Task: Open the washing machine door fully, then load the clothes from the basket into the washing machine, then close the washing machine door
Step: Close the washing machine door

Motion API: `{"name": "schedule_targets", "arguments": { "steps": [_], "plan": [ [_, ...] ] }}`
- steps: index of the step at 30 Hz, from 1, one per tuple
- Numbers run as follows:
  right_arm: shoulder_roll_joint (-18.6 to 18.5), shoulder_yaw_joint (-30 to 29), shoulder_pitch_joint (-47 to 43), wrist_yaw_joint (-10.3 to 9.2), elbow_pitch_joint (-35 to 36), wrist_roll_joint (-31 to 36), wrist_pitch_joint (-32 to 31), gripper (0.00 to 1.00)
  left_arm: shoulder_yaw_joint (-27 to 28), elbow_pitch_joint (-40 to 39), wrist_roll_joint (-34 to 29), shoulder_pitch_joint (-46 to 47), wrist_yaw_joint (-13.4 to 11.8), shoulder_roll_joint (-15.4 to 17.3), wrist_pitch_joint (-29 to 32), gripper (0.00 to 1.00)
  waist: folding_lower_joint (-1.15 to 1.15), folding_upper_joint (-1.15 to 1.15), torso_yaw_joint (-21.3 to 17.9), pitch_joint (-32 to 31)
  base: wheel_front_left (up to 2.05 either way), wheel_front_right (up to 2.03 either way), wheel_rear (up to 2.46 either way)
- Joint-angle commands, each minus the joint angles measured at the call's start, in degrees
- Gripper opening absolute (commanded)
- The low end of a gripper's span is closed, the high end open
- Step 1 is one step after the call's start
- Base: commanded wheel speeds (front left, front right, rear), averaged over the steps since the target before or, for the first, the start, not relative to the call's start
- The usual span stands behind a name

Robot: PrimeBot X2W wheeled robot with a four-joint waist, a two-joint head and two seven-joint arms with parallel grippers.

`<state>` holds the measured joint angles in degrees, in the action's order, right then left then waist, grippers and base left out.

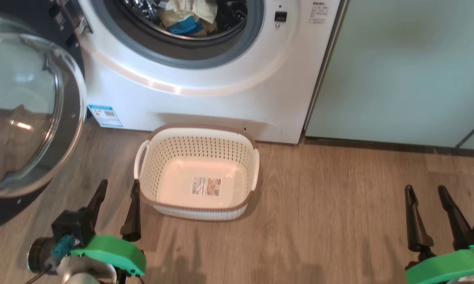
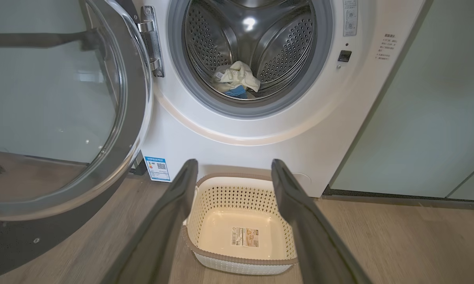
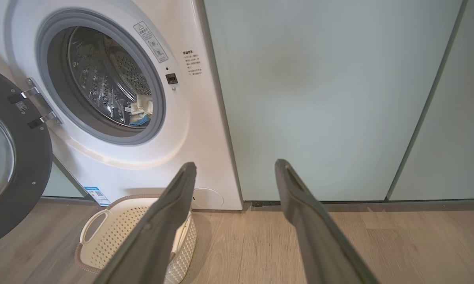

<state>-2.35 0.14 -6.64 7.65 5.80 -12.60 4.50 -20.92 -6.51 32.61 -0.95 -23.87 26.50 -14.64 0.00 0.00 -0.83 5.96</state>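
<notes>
Both left gripper [image 1: 119,182] and right gripper [image 1: 425,187] hang released; the washing machine door [image 2: 51,98] looks stiff, slick, so push its rim [image 2: 138,98].

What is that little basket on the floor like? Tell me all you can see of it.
The basket is a small rectangular tub of cream plastic with rounded corners, perforated walls, a brown rim and a loop handle on each short side. A printed label sticks to its smooth inside bottom. It stands upright and empty on the wood-look floor, just in front of the washing machine. Only the floor plainly touches it.
</notes>
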Motion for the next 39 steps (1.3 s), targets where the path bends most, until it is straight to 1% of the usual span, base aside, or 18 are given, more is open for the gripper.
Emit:
{"name": "schedule_targets", "arguments": {
  "steps": [1, 7, 12, 31, 39],
  "plan": [
    [-0.5, 1.0, 1.5, -0.16, 1.9, 0.2, 0.0, 1.0, 2.5, -1.3, -0.5, 2.6, -0.1, 1.1, -0.4, 1.0, 0.0, 0.0, 0.1, 0.0, -1.81, 1.81, 0.0],
    [-0.5, 0.8, 1.5, -0.16, 1.9, 0.3, -0.1, 1.0, 2.8, -1.4, -0.8, 2.6, 0.3, 0.9, -0.4, 1.0, 0.0, 0.0, 0.4, 0.0, -1.4, 1.4, 0.0],
    [-0.5, 0.6, 1.4, -0.16, 2.0, 0.4, -0.1, 1.0, 3.3, -1.4, -1.1, 2.4, 0.7, 0.7, -0.4, 1.0, 0.0, 0.0, 0.6, -0.1, -0.72, 0.72, 0.0],
    [-0.5, 0.2, 1.4, -0.16, 2.1, 0.3, 0.0, 1.0, 4.4, -0.7, -1.9, 2.3, 1.7, 0.2, -0.4, 1.0, 0.0, 0.0, 1.2, 0.1, -0.03, 0.03, 0.0],
    [-0.5, -0.4, 1.1, -0.16, 2.1, 0.7, -0.1, 1.0, 4.1, -0.2, -2.0, 2.6, 1.8, 0.2, -0.3, 1.0, 0.0, 0.0, 3.1, -0.1, 0.0, 0.0, 0.0]
  ]
}}
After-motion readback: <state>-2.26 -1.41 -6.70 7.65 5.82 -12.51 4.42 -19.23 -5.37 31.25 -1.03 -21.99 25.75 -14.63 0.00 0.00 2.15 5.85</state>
